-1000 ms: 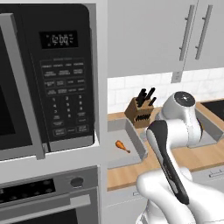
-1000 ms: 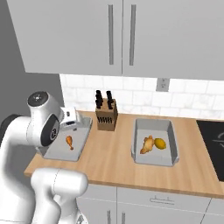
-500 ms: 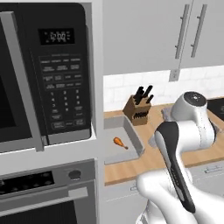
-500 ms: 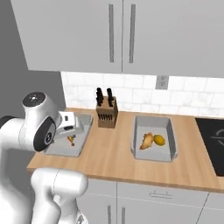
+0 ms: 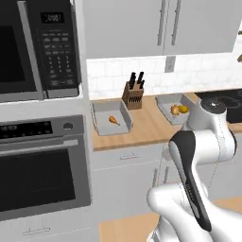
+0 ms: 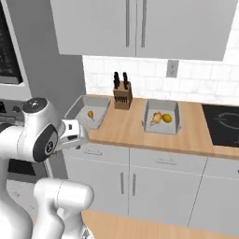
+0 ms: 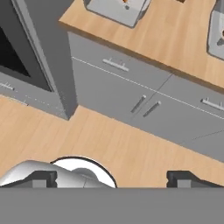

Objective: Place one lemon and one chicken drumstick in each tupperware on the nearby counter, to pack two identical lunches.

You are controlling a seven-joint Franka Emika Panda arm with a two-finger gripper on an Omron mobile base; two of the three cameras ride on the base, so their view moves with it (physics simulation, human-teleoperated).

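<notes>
Right, two tupperware trays sit on the counter [image 6: 126, 128], either side of the knife block [image 6: 122, 87]. Left tupperware [image 6: 83, 110] holds just a chicken drumstick [image 6: 90, 114]; right tupperware [image 6: 162, 117] holds a drumstick plus a lemon [image 6: 166, 118], so by my read the right lunch is packed and the left one lacks its lemon. I can't find a spare lemon on the counter in these frames. The gripper [image 7: 111, 177] is spread wide with nothing between the tips, hanging low out in front of the cabinet fronts [image 7: 144, 98] and looking down at the wood floor [image 7: 118, 151]. Key relation: in the hand view the left tray is at roughly 12 o'clock, cut off at the top edge, the right tray clipped at about 2 o'clock, both well apart from the tips and above them. Both trays run with their long axis from counter front toward the backsplash. Hard to make out: the drumstick in the right tray blends with the lemon, tray contents are mostly cropped in the hand view, and the arm's own white links block part of the counter's right end in the left base view.
</notes>
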